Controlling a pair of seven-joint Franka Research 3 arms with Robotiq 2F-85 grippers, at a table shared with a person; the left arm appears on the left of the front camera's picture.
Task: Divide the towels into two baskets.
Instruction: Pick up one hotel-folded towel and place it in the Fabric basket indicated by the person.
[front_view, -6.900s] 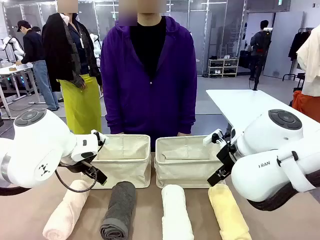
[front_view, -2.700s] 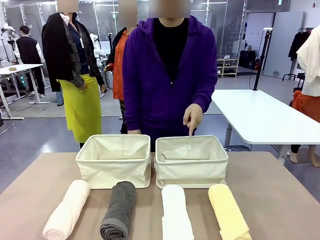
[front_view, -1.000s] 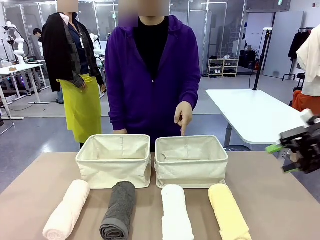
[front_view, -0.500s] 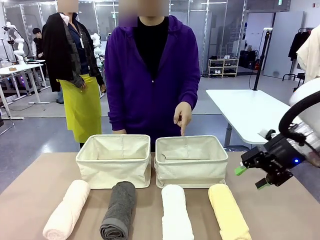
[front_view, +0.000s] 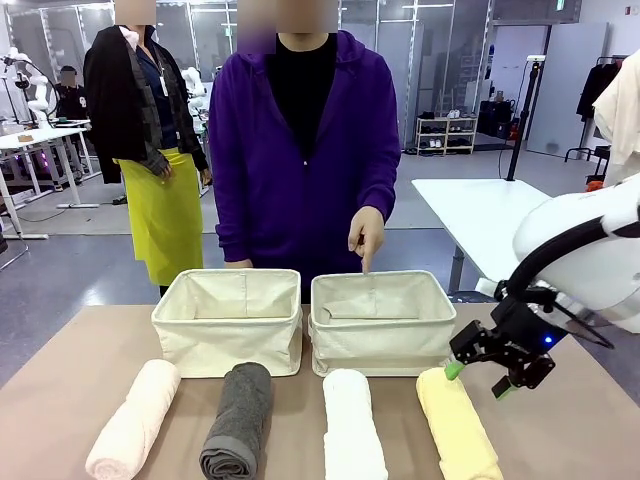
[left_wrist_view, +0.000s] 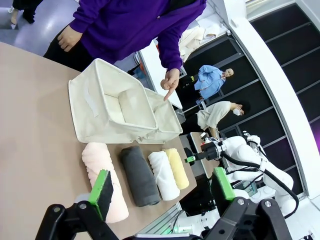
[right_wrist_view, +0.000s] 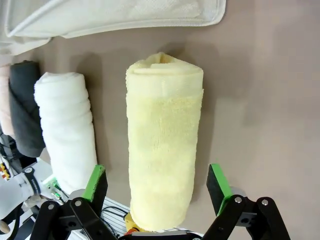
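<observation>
Caught right gripper (front_view: 477, 380) low over yellow towel (right_wrist_view: 162, 145), just off near right corner of right basket (front_view: 385, 340), pincer spread wide, green pads either side of roll, clamped on nothing. Found all four rolls on table (front_view: 560, 420) along near edge, side by side, ends aimed at baskets: pink towel (front_view: 132, 420) toward left corner, then grey towel (front_view: 238, 420), white towel (front_view: 352, 425), yellow last toward right. Noted left basket (front_view: 230, 345) & right basket side by side at table's middle, just behind the row, no towel seen in either. Saw person's hand (front_view: 367, 232) at far edge, index finger pointed down over right basket's back rim. Spotted left gripper (left_wrist_view: 162, 192) up over table's left side, also spread open, gripping nothing. Judged step as pick-up of yellow roll, w/ sorting not yet begun. To do it well: should drop straight down w/ pads straddling roll across its width, nr mid-length rather than an end, to keep it level; should squeeze enough to bite soft terry w/o loosening outer wrap; should lift clear of basket wall before crossing rim.
</observation>
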